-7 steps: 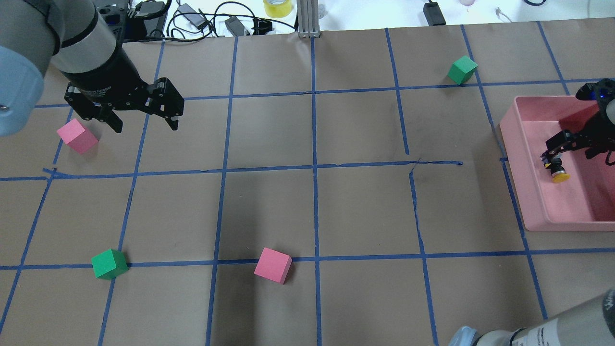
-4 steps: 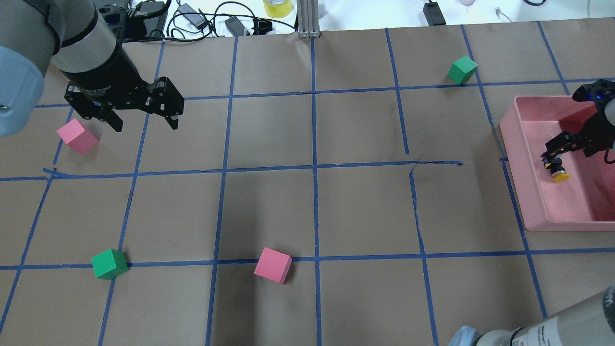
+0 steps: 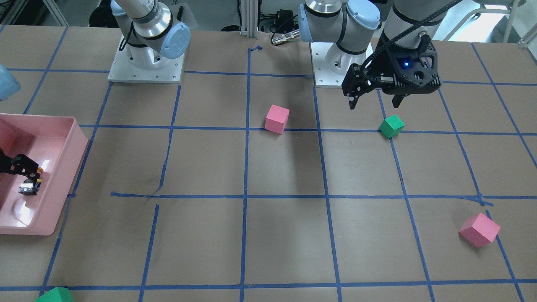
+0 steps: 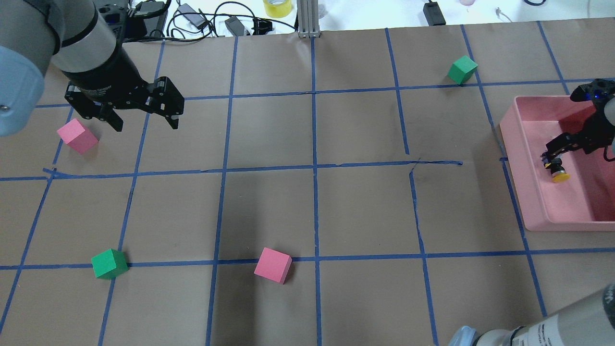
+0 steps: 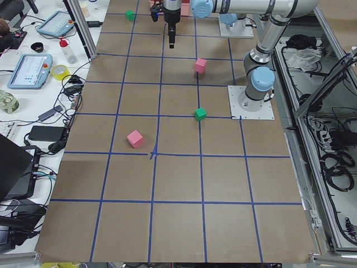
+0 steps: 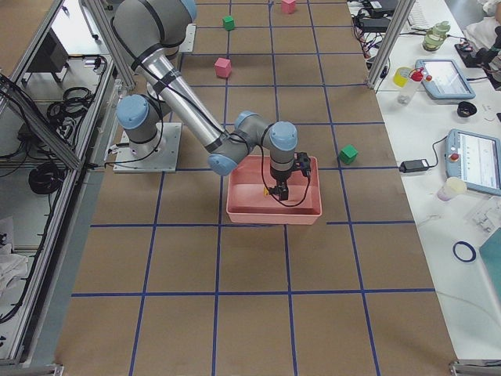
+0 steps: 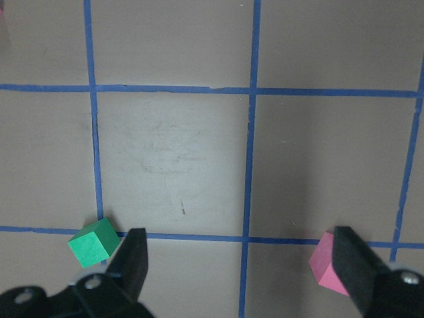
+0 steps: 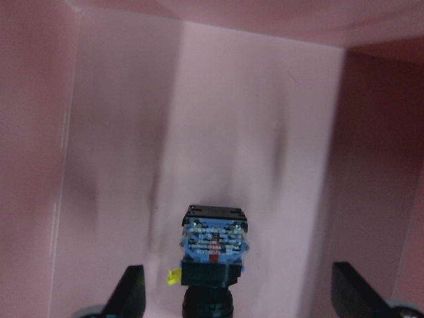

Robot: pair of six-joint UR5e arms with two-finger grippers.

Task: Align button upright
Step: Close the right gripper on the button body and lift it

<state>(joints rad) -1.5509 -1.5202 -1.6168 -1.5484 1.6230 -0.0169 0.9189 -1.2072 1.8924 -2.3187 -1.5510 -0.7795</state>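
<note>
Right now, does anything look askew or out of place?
Yes: the button lies tipped on its side inside the pink bin, with its yellow cap pointing sideways instead of up. Nothing else stands out.

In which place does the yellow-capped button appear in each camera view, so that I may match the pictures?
Front-facing: button, far left, inside the pink bin.
Overhead: button, far right, in the bin.
Exterior left: too small to tell.
Exterior right: button, centre, in the bin.
Left wrist: not in it.
Right wrist: button, bottom centre, base toward the camera.
Shared landmark: the pink bin.
</note>
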